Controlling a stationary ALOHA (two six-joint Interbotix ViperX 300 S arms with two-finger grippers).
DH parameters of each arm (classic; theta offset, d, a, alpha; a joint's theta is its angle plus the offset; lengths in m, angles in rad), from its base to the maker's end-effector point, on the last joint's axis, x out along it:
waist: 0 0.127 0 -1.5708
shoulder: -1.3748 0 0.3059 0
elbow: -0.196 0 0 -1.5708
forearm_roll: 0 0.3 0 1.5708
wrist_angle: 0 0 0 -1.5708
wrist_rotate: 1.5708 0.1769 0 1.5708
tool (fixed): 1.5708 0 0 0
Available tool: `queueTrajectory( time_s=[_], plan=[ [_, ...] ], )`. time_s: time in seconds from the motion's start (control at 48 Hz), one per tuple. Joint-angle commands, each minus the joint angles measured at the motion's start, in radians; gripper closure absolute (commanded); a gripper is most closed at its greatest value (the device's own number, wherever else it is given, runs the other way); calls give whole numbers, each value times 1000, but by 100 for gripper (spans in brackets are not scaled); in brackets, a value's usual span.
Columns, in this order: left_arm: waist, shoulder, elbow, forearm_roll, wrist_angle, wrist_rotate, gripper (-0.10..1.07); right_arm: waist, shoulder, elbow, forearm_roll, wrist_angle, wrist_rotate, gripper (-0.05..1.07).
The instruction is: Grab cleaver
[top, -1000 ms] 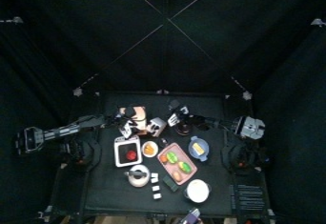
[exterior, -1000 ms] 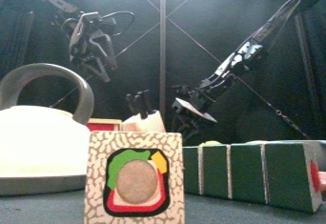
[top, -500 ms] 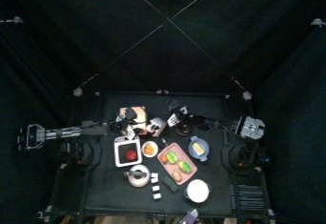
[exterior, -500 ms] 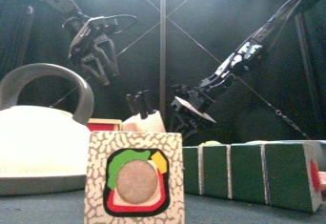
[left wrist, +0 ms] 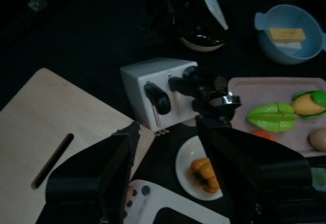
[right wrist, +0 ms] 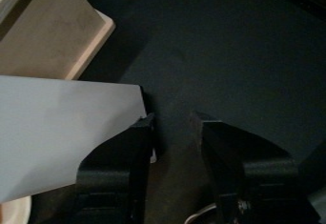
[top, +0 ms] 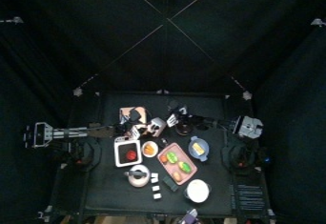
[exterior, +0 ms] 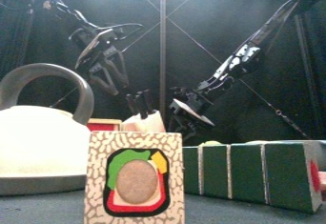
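Observation:
A white knife block [left wrist: 152, 73] stands beside a wooden cutting board [left wrist: 57, 123], with several black handles [left wrist: 192, 83] sticking out. I cannot tell which handle is the cleaver's. The block also shows in the top view [top: 152, 126] and the front view [exterior: 144, 123]. My left gripper [left wrist: 170, 128] is open and hangs just above the block's handles [exterior: 112, 75], touching nothing. My right gripper [right wrist: 174, 123] hangs low on the block's other side [exterior: 192, 111]. Its jaws stand a little apart with nothing between them, one next to a flat white surface [right wrist: 64, 142].
A pink tray [left wrist: 249, 87] of toy vegetables, a blue bowl [left wrist: 287, 32] and a small plate [left wrist: 201, 171] lie around the block. A kettle [exterior: 38, 132] and printed food boxes [exterior: 133, 175] stand at the table's front. A dark pan [left wrist: 204, 39] sits to the right of the block.
My left gripper has come down and moved right, toward the knife block. My right gripper has hardly moved.

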Motion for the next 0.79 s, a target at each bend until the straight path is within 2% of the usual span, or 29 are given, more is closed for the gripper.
queueTrajectory(
  time_s=[0.0,0.562,0.771],
  plan=[
    [14,9,-31,3,-25,-2,10,-2,-18,-20,2,-5,-2,27],
    [48,106,-81,2,-35,0,11,2,8,-31,2,-5,-2,27],
    [49,112,-83,2,-35,0,20,2,8,-31,0,-5,-2,27]
  ],
)
